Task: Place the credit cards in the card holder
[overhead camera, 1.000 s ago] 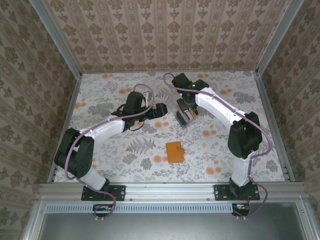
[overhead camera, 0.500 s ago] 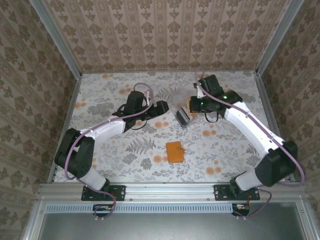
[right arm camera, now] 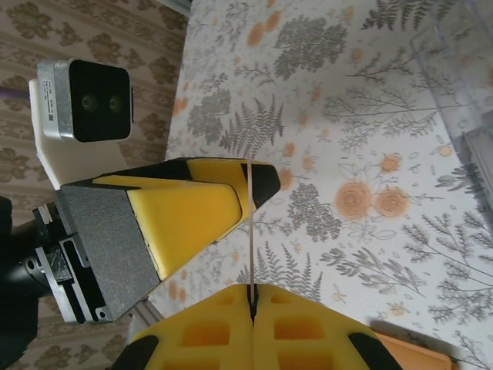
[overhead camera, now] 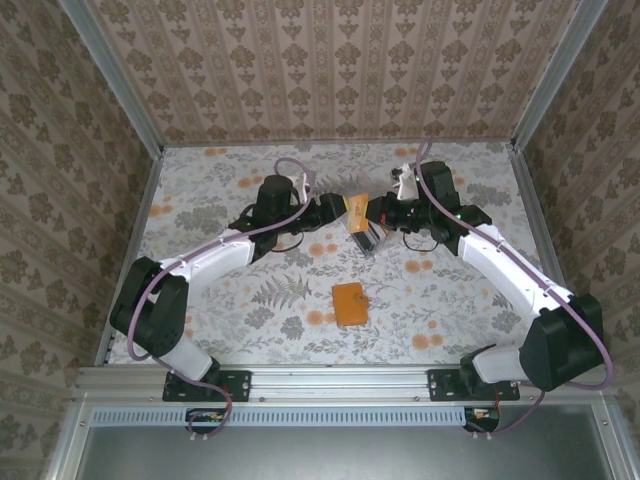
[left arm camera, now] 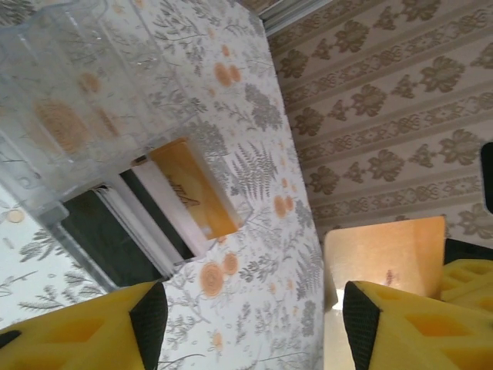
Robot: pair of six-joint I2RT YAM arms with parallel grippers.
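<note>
The step in hand looked like a hand-over in mid-air: one yellowish credit card point(overhead camera: 356, 206) was held between the two arms in the upper middle of the overhead frame, above the worktop point(overhead camera: 250, 300) and just above the clear plastic box point(overhead camera: 367, 238), while the orange card holder point(overhead camera: 350, 304) lay closed and alone lower in the frame, well apart from both claws. The right claw point(overhead camera: 378, 212) was clenched on the card. In its own wrist view the two yellow fingers met at the bottom of the frame point(right arm camera: 252, 297) with the card point(right arm camera: 249, 231) rising edge-on from between them. The left claw point(overhead camera: 333, 207) faced it from the left with its jaws partly apart and gripping nothing. In the left wrist view point(left arm camera: 250, 308) a wide gap showed between the two yellow fingers, and the card point(left arm camera: 385, 258) sat at the lower right, just behind the right-hand finger rather than squarely in the gap. In the right wrist view one left finger lay just beside the card's face, though whether it touched could not be told. More credit cards point(left arm camera: 166, 208), dark, white and yellowish, stood on edge in the clear plastic box point(left arm camera: 69, 100) at the upper left of the left wrist view. The next move would probably call for centring the card between the left fingers and closing on it before the right claw let go. The closed holder would also need opening before any card could go in.
</note>
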